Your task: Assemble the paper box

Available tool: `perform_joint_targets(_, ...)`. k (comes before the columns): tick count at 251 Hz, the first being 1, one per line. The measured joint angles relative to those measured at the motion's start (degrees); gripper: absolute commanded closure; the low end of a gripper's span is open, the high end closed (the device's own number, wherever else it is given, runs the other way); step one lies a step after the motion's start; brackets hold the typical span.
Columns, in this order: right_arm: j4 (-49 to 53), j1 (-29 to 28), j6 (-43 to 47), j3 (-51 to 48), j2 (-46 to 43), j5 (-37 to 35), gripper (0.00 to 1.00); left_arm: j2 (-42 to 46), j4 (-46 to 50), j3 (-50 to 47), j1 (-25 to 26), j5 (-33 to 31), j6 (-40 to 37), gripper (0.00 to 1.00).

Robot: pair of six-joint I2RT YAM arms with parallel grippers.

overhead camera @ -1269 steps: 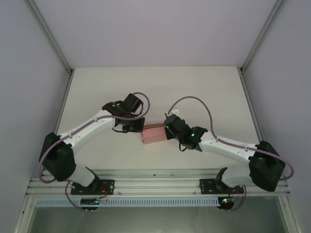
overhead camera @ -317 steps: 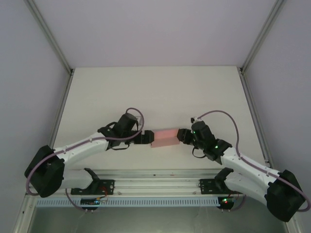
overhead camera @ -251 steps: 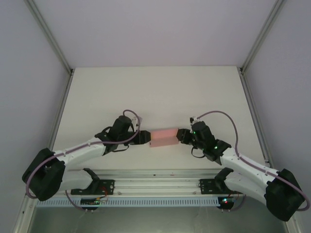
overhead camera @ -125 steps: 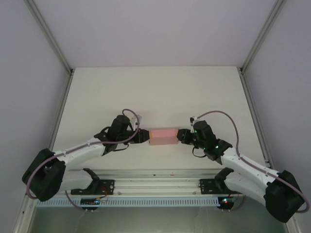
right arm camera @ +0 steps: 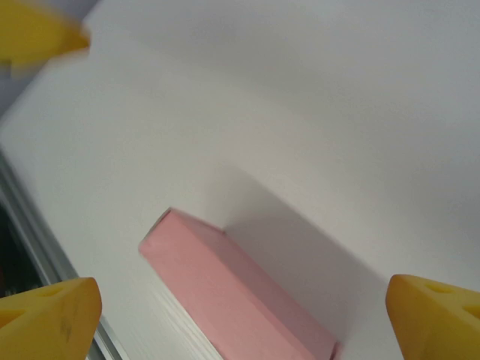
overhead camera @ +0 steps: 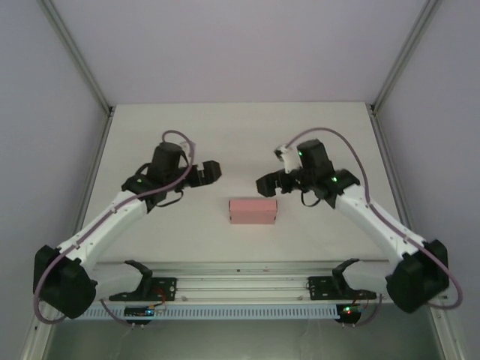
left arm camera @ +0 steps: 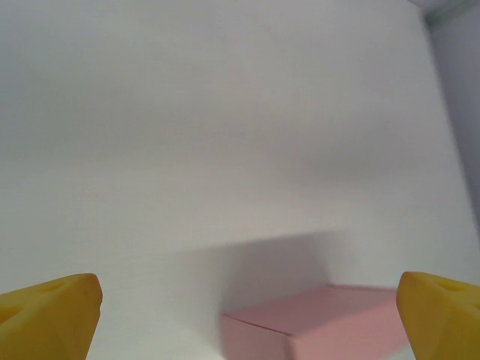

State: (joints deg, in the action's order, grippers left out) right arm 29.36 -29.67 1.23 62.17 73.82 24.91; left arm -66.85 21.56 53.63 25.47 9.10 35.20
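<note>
The paper box (overhead camera: 253, 211) is lying closed on the white table (overhead camera: 225, 127), nearer the near edge than the far one and roughly midway between the two arms. Nothing is touching it. The left gripper (overhead camera: 211, 172) is hovering to its far left and the right gripper (overhead camera: 265, 184) just to its far right, both clear of it. In the wrist views each pair of yellow fingertips (left arm camera: 51, 309) (right arm camera: 49, 313) is sitting spread wide, with nothing between them.

The assembly is looking finished, so the risks are small ones. The card is thin and probably springy, and with nothing pressing on it a tucked flap could be easing back open. A gripper sweeping low on its way home could also be nudging so light a thing toward the metal rail (overhead camera: 240, 271) along the near edge, or denting a wall.

The table is offering a plain, smooth, uncluttered surface. Pale lavender walls are enclosing it on the left, right and far sides, with aluminium posts rising at the far corners.
</note>
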Motion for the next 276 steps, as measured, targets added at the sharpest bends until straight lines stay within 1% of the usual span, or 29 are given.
perform_joint_targets(16,5.2,-3.2,10.6,4.9,4.5,-1.4,0.01,0.5,1.3,-0.9,-3.9,-1.8,-0.5,0.01)
perform_joint_targets(42,12.8,-8.6,24.7,10.4,11.5,-5.6,0.01,2.8,1.9,-4.7,-7.9,-3.7,-1.1,0.0)
perform_joint_targets(65,18.7,-10.7,33.5,13.9,17.8,-8.1,0.01,5.6,3.1,-8.7,-10.5,-4.5,-1.3,0.0)
perform_joint_targets(87,21.6,-11.1,38.8,15.3,22.4,-10.1,0.01,7.7,4.3,-11.2,-12.3,-5.2,-1.4,0.01)
perform_joint_targets(110,21.8,-11.8,41.6,15.3,25.4,-13.0,0.01,9.1,5.0,-12.5,-13.5,-5.8,-1.6,0.0)
perform_joint_targets(118,21.5,-12.1,42.2,15.3,26.1,-13.9,0.05,9.3,5.2,-12.7,-13.7,-6.0,-1.6,0.01)
perform_joint_targets(136,20.8,-13.0,43.4,15.3,27.5,-15.4,0.19,9.4,5.6,-12.9,-13.9,-6.4,-1.8,0.01)
perform_joint_targets(156,20.2,-14.0,43.6,15.5,29.1,-16.2,0.43,9.4,5.8,-12.9,-14.1,-6.7,-2.2,0.0)
perform_joint_targets(169,19.8,-14.6,44.1,15.5,29.9,-16.8,0.55,9.4,5.9,-12.9,-14.1,-7.0,-2.7,0.0)
perform_joint_targets(176,19.5,-15.0,44.2,15.5,30.0,-17.3,0.59,9.4,5.9,-12.9,-14.1,-7.1,-2.8,0.0)
perform_joint_targets(211,18.5,-16.3,44.1,15.5,30.0,-19.4,0.65,9.4,6.5,-12.9,-14.1,-7.3,-3.8,0.0)
perform_joint_targets(223,18.3,-16.6,44.1,15.6,29.9,-20.2,0.68,9.6,6.8,-12.9,-14.1,-7.5,-4.1,0.0)
perform_joint_targets(250,16.7,-16.9,44.2,15.8,29.5,-24.0,0.66,10.3,7.0,-12.9,-14.1,-8.3,-4.4,0.0)
perform_joint_targets(276,12.3,-16.6,45.9,15.8,28.3,-29.8,0.65,11.4,7.0,-12.9,-14.1,-9.5,-4.8,0.0)
